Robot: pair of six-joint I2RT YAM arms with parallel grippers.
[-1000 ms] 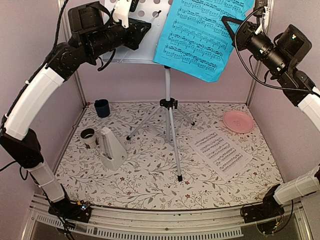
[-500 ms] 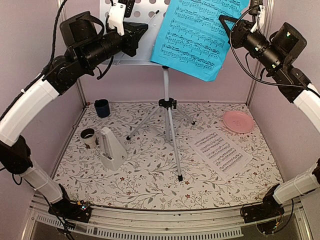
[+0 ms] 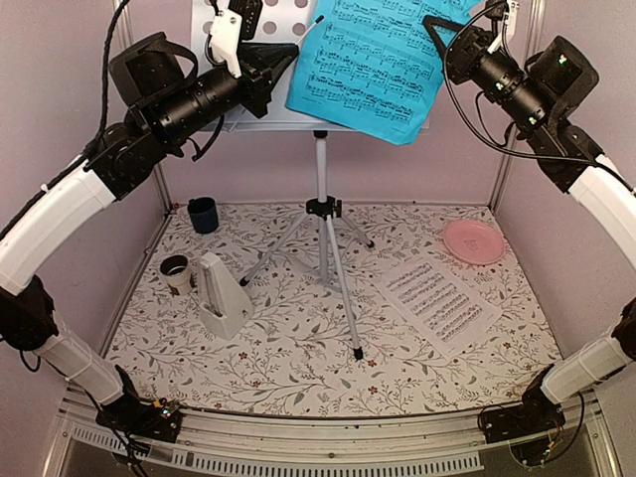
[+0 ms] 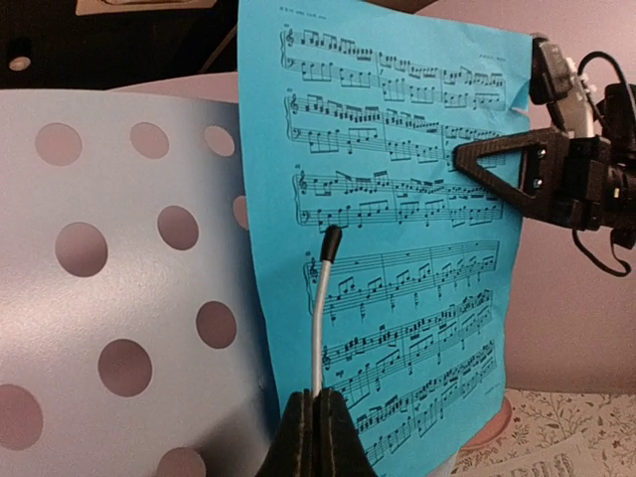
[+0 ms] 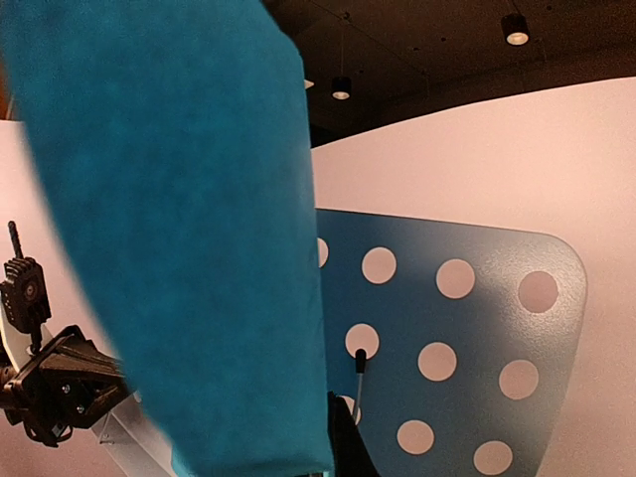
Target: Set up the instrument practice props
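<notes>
We see the left gripper (image 4: pixel 316 422) now pinched shut on the wire page holder (image 4: pixel 318 318) of the music stand (image 3: pixel 320 184); it was wider before. The right gripper (image 3: pixel 435 28) clamps the blue music sheet (image 3: pixel 368 60) at the stand's top. Stand and sheet have shifted left.

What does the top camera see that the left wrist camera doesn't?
Only the top view shows the white pyramid-shaped metronome, the dark blue cup and the stand's silver tripod. Only the left wrist view shows, up close, the left gripper pinched shut on a thin silver wire arm. Both show the bright blue music sheet and the pale grey-blue perforated stand panel.
</notes>
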